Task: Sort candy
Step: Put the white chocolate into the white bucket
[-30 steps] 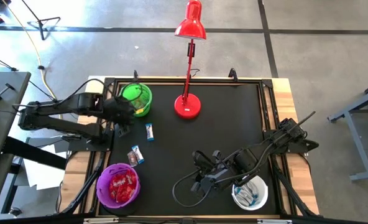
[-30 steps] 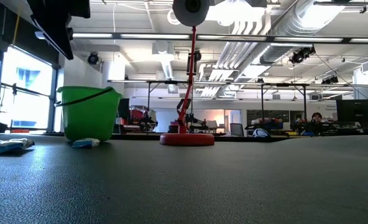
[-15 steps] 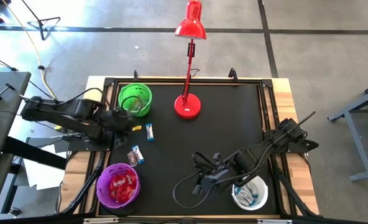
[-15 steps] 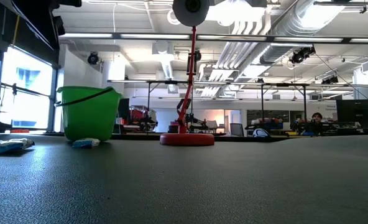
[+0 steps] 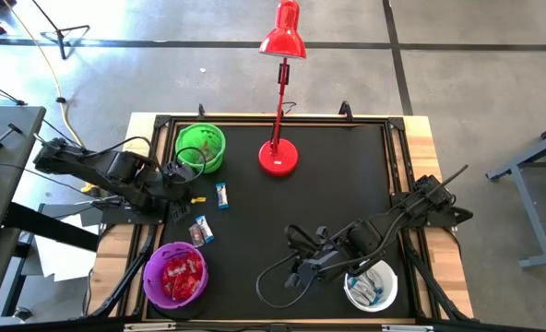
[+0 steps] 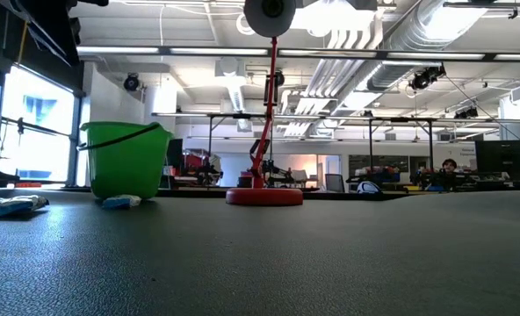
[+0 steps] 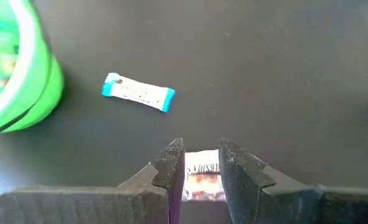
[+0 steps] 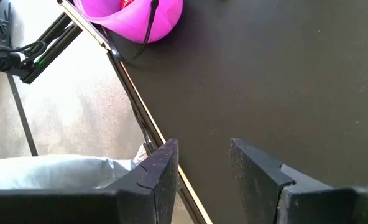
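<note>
Three candies (image 5: 210, 212) remain on the mat. Left gripper (image 5: 176, 175), back from the green bowl (image 5: 201, 146), hovers part-open and empty above them; next pickup likely. Right gripper (image 5: 296, 272) waits open.

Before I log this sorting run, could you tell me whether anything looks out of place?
Nothing is spilled or damaged; only a few candies lie loose on the mat between the green bowl and the purple bowl, unsorted.

Green bowl (image 7: 16, 74) blurred and edge-cropped; wrapped sweet (image 7: 202, 177), possibly gripped, half behind fingers (image 7: 171, 168).
</note>
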You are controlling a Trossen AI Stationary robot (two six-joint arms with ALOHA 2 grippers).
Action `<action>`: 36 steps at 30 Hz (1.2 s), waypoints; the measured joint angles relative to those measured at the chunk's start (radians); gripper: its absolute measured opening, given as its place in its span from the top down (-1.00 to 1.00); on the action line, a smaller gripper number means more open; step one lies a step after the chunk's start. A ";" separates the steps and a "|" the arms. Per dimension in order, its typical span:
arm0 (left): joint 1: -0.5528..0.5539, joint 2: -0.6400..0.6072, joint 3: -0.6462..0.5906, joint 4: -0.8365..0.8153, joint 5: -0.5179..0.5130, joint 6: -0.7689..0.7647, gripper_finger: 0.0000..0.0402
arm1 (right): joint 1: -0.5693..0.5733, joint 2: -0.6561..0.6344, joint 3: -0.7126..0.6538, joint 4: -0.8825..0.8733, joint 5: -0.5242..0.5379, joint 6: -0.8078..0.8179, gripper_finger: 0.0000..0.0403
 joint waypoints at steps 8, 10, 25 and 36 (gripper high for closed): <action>-0.004 0.000 0.000 0.001 -0.066 -0.181 0.57 | 0.000 0.000 0.000 0.000 -0.006 -0.042 0.30; -0.004 0.000 0.000 0.001 -0.066 -0.224 0.57 | 0.001 0.000 0.000 -0.002 -0.038 -0.080 0.30; -0.003 0.000 0.000 0.113 -0.065 -0.291 0.57 | 0.024 -0.035 0.000 -0.215 -0.063 -0.113 0.30; -0.053 0.000 -0.001 0.184 -0.070 -0.192 0.57 | -0.060 -0.037 0.000 -0.158 -0.024 -0.114 0.30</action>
